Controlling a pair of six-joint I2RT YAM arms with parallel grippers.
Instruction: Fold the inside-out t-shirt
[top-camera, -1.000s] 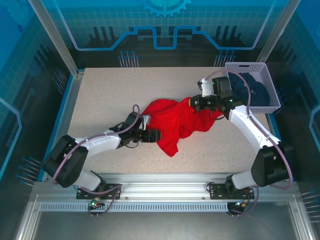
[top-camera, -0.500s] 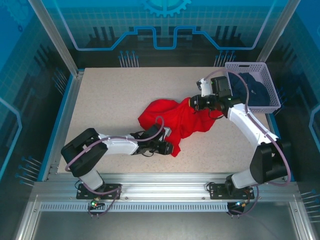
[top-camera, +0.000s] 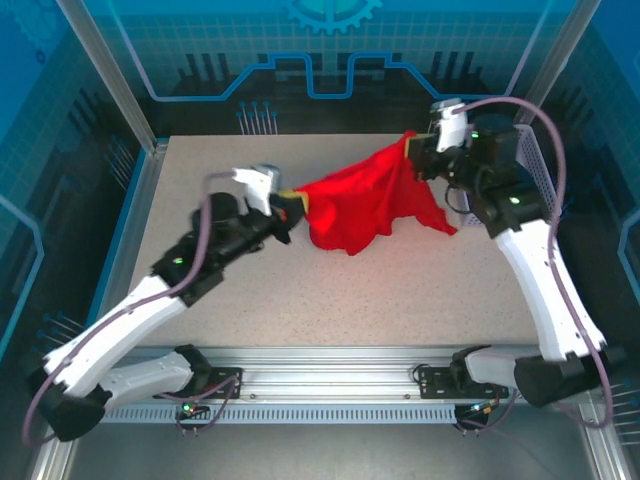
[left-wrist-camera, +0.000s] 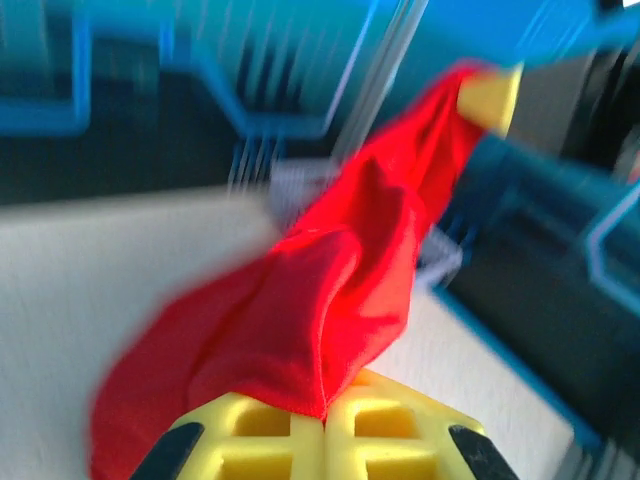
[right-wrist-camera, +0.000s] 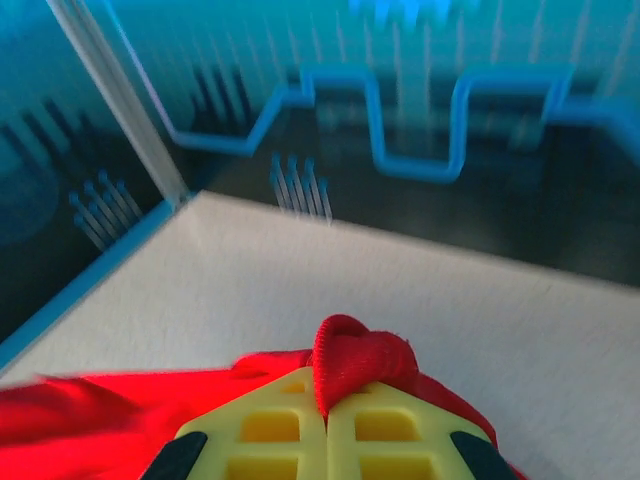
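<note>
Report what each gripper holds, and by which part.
Both hold the red t-shirt: the left gripper pinches one edge, the right gripper a bunched edge at the opposite end.

Tabletop: the flat, speckled beige tabletop (top-camera: 400, 290) is taking up the whole middle of the overhead view.
Basket: a white plastic lattice basket (top-camera: 541, 163) is sitting at the far right corner of the tabletop. It's mostly getting covered up, so I'm not calling what's inside.
Walls: see-through blue panels with lighter circuit-style lines (top-camera: 330, 60) are standing around the far and side edges.
Post: a slanted silver metal post (top-camera: 105, 70) is rising at the far left corner.
Rail: a slotted aluminium rail (top-camera: 330, 365) is running along the near edge.
</note>
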